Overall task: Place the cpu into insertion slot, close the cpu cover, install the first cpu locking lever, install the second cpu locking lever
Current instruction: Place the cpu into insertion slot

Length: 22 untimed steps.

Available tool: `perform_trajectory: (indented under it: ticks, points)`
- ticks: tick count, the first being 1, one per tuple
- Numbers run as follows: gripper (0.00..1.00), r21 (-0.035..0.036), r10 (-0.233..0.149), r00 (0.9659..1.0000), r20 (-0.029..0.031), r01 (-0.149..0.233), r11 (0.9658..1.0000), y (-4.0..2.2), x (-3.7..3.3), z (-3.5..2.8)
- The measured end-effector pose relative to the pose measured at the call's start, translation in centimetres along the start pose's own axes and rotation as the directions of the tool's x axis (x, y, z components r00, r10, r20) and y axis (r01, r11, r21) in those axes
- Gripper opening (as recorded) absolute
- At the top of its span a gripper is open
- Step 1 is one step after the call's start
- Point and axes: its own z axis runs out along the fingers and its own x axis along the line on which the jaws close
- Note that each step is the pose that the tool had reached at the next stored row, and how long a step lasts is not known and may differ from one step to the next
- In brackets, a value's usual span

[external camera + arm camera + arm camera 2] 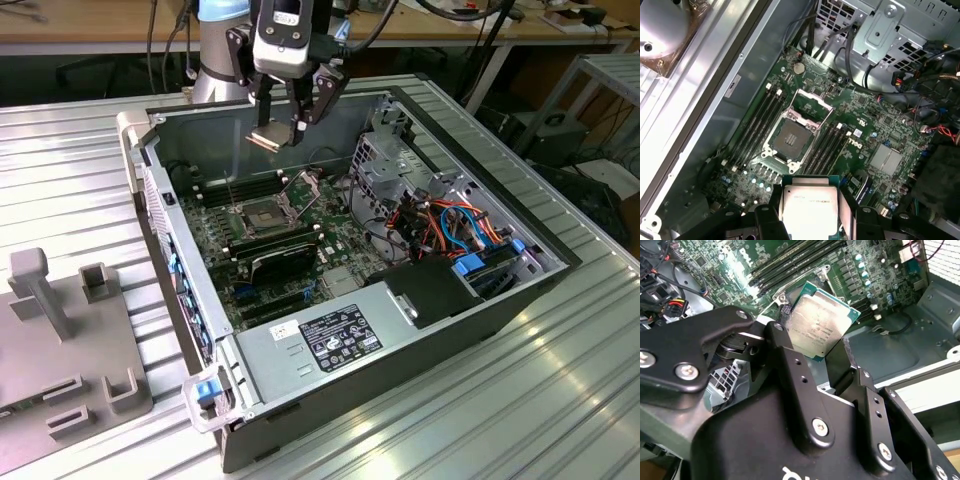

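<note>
My hand [283, 132] is closed on the cpu [822, 322] by 2 opposite edges, well above the insertion slot [790, 137]. I judge it light, stiff, fragile underneath, so edges are the right hold.

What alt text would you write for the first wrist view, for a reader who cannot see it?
The gripper holds the cpu by two opposite edges above an open computer case. Below, on the green motherboard, the insertion slot lies empty, its cpu cover swung open, with memory slots on both sides.
</note>
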Motion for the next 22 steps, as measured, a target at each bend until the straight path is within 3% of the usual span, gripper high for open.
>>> perform_trajectory:
  ticks: [8,13,18,22]
  points:
    - [0.53,-0.0009,0.009,1.0000,0.0010,-0.009,1.0000,0.40,0.12,0.30]
    - [0.53,0.0000,0.060,0.9982,0.0033,-0.060,0.9982,0.45,0.11,0.45]
    - [0.53,-0.0001,0.120,0.9927,0.0068,-0.120,0.9928,0.49,0.10,0.60]
    - [0.53,0.0007,0.175,0.9846,0.0093,-0.175,0.9846,0.57,0.08,0.69]
